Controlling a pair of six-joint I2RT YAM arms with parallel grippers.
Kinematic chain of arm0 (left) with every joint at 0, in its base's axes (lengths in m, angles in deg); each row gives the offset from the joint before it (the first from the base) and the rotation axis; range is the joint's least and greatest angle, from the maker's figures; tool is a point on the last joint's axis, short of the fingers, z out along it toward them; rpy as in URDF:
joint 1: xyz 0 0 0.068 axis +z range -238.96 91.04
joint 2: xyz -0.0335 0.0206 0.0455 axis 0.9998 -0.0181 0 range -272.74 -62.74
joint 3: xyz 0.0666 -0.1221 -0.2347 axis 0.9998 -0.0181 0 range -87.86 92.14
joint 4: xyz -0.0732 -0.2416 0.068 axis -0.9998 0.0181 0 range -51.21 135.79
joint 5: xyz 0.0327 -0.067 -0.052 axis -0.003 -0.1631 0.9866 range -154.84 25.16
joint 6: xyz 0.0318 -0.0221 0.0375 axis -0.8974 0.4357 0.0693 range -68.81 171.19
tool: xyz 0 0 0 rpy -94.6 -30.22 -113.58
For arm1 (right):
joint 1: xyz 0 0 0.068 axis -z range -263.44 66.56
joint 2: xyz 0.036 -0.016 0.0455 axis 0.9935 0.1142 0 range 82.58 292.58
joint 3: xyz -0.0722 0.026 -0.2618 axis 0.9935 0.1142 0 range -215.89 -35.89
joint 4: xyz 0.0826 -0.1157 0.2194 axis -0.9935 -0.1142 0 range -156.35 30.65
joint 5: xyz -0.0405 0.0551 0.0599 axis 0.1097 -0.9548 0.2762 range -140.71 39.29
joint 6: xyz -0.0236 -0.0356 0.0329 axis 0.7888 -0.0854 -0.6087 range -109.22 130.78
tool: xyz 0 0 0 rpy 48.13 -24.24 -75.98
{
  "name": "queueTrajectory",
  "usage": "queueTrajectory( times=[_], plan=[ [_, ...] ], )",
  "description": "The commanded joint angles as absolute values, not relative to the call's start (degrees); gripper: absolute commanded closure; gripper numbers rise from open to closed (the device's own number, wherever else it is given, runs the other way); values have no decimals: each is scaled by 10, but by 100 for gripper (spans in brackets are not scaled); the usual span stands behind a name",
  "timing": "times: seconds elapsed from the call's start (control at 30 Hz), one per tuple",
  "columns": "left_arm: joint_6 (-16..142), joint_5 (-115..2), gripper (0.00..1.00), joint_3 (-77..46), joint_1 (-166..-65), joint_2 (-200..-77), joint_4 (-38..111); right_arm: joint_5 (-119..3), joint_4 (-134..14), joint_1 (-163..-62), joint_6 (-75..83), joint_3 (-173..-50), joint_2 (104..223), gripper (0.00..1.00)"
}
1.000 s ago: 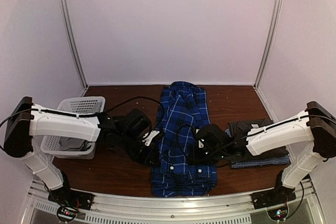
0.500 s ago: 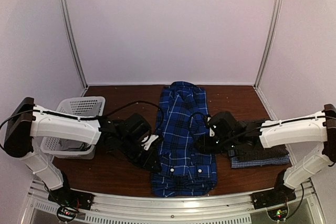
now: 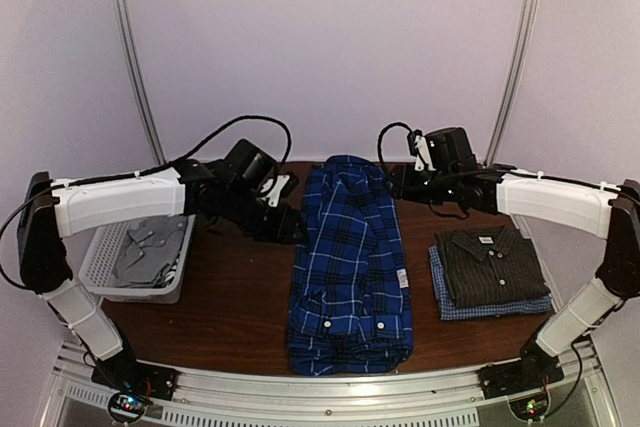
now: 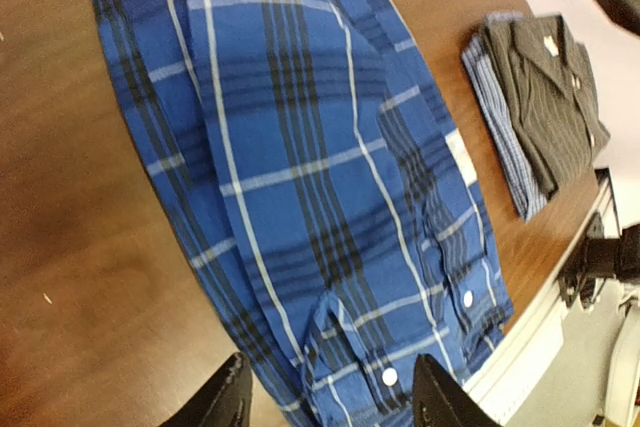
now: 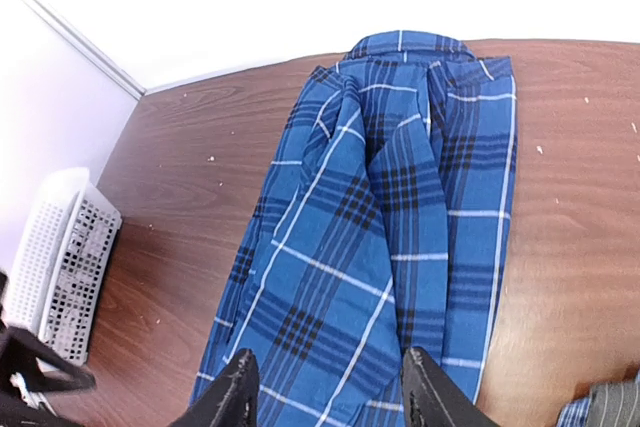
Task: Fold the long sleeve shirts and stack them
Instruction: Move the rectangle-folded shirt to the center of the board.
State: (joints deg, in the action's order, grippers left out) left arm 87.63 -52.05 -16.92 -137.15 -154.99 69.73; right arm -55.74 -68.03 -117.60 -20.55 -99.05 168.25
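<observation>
Clearance: bare table (image 3: 235,312) flanks the blue plaid shirt (image 3: 350,267), separating it from the white mesh basket (image 3: 110,282) at the left edge and from the stack at the right, where the dark grey shirt (image 3: 490,262) lies on the pale blue shirt (image 3: 495,307). The plaid shirt lies flat at centre with its long axis running near to far, collar toward the back wall and hem at the near table edge. The left gripper (image 4: 330,402) and right gripper (image 5: 330,397) hover beside its far half, apparently not touching the cloth, with fingers spread and empty.
</observation>
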Motion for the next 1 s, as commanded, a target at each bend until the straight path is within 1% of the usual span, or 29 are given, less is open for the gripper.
queueTrajectory(
  times=[0.0,0.13,0.23,0.47,0.57,0.73,0.83,0.97],
  plan=[
    [819,-529,45,-78,-1317,-1616,678,-608,-649,-1147,-159,-1034,1738,52],
    [805,-531,47,-3,-1280,-1692,645,-640,-631,-1139,-158,-1064,1794,58],
    [804,-517,48,35,-1254,-1753,630,-668,-613,-1141,-167,-1062,1819,59],
    [817,-402,50,53,-1241,-1820,529,-686,-573,-1168,-176,-1023,1857,64],
    [832,-373,50,58,-1246,-1849,489,-694,-556,-1173,-181,-1015,1877,66],
    [850,-348,52,83,-1260,-1897,459,-667,-562,-1189,-181,-1025,1921,70],
    [862,-346,54,90,-1265,-1927,448,-647,-562,-1195,-181,-1026,1942,71],
    [883,-351,58,78,-1265,-1952,442,-590,-577,-1203,-177,-1028,1968,72]
  ],
)
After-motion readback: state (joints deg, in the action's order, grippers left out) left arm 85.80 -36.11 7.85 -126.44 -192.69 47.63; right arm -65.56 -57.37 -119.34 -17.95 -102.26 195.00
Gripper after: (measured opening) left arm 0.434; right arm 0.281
